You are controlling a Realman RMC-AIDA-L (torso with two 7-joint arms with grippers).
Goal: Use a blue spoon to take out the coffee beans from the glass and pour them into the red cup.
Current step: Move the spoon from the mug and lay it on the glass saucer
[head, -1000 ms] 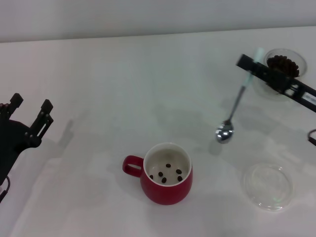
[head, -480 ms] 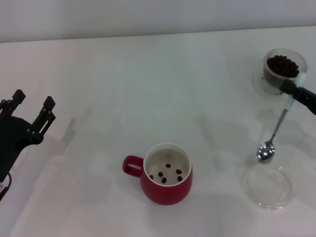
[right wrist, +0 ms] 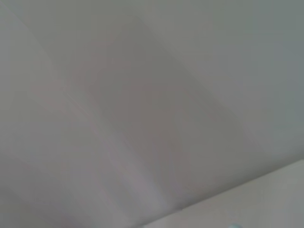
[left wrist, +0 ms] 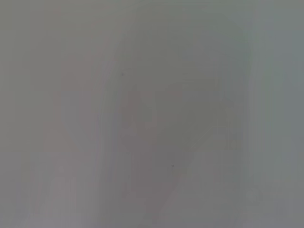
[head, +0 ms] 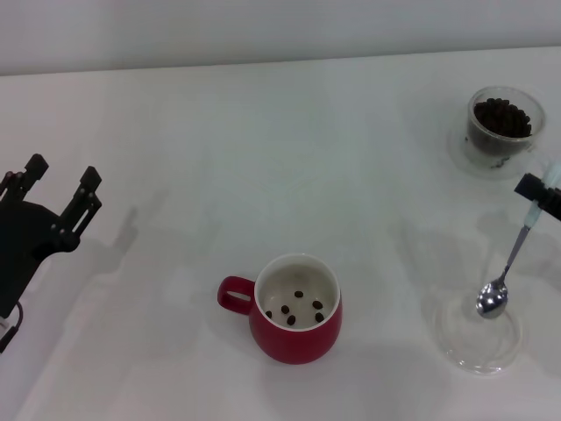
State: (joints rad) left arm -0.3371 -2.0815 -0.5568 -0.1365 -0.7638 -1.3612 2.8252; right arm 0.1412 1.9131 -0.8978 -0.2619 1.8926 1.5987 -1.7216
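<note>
The red cup point(head: 296, 309) stands at the front centre with its handle to the left and several coffee beans point(head: 301, 308) inside. The glass point(head: 501, 124) stands at the far right, full of beans. My right gripper point(head: 542, 194) shows only at the right edge, shut on the blue spoon point(head: 510, 265). The spoon hangs down with its empty metal bowl over the flat clear dish point(head: 478, 331). My left gripper point(head: 60, 187) is open and empty at the far left. Both wrist views show only blurred pale surface.
The flat clear round dish lies at the front right, below the spoon's bowl. The white table point(head: 263, 158) runs back to a pale wall.
My right gripper has carried the spoon to the right and toward the front, from beside the red cup to over the flat dish. The left arm has barely moved.
</note>
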